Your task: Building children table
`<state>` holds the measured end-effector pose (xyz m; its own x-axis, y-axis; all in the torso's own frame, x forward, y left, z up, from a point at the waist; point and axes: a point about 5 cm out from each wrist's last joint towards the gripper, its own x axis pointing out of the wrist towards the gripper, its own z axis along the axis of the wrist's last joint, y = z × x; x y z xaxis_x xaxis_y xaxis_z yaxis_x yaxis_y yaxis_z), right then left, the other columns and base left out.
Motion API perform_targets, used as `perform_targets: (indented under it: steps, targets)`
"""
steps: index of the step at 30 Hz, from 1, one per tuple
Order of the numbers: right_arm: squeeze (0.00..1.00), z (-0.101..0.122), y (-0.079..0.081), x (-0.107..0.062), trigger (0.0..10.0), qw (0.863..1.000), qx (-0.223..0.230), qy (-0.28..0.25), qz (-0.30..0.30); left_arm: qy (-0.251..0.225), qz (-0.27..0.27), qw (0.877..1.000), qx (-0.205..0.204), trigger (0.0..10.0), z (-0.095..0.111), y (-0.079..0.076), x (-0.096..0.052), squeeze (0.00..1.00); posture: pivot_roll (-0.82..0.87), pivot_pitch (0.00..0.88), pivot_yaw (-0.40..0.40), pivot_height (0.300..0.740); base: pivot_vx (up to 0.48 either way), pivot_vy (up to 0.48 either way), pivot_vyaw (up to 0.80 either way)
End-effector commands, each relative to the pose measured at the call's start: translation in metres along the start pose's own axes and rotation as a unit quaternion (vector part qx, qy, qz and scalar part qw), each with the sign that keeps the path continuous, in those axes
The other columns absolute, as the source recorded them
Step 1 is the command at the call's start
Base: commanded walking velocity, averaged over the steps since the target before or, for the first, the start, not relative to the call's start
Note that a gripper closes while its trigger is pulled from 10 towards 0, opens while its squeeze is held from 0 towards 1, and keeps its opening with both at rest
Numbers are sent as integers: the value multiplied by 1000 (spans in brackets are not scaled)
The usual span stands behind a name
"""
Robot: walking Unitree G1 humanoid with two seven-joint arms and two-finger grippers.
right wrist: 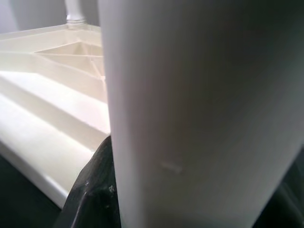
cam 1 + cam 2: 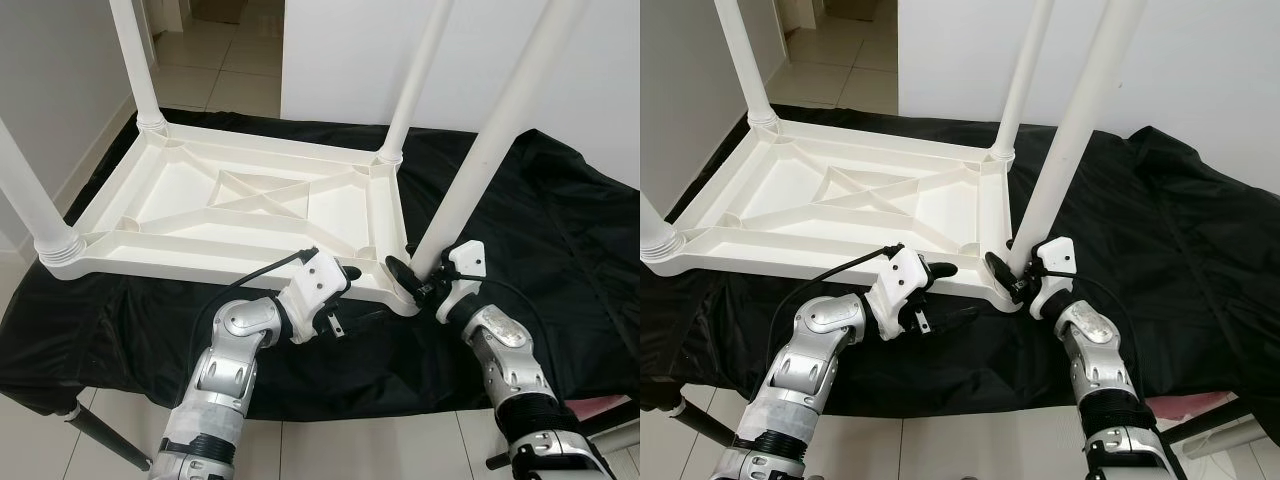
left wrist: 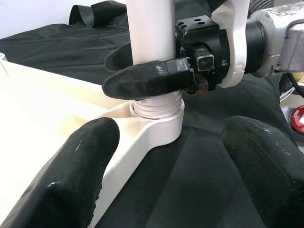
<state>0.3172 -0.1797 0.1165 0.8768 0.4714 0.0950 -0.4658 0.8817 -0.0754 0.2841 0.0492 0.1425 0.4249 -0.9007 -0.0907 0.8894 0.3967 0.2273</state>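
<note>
The near right leg, running from the lower centre of the head view up to the top right, is seated in the corner socket of the upturned white table top, which lies in the left half of the frame on a black cloth. The leg is clamped just above its threaded base by the right gripper, one finger being pressed across the tube. The left gripper is held with its fingers apart at the table's near edge, just beside the socket, gripping nothing. The step is judged to be screwing this last leg home. The leg should be kept square to the socket while turned, and the top steadied by the left gripper so it is not dragged across the cloth. Three other legs are already standing.
</note>
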Motion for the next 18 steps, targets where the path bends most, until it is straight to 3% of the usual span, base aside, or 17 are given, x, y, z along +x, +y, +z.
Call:
perform_targets:
  steps: [1,12,13,15,18]
  targets:
    - [0,-3,-1,-2,10000,998,5,13,-59,5,113,994,0,10000,0,9,-2,0,12,0,-89,740,0,0,0]
    - [0,-7,14,-4,10000,989,21,15,-143,9,110,994,1,10000,-2,8,-2,0,4,0,-89,740,0,0,0]
    - [0,-9,17,-6,10000,984,30,15,-176,9,110,994,0,10000,-2,8,-2,0,4,0,-89,740,0,0,0]
    - [0,-7,28,-9,10000,960,40,8,-276,9,108,994,1,10000,-2,7,-2,0,4,0,-92,740,0,0,0]
    - [0,-7,32,-9,10000,950,49,11,-308,9,107,994,1,10000,-2,7,-1,0,7,0,-96,740,0,0,0]
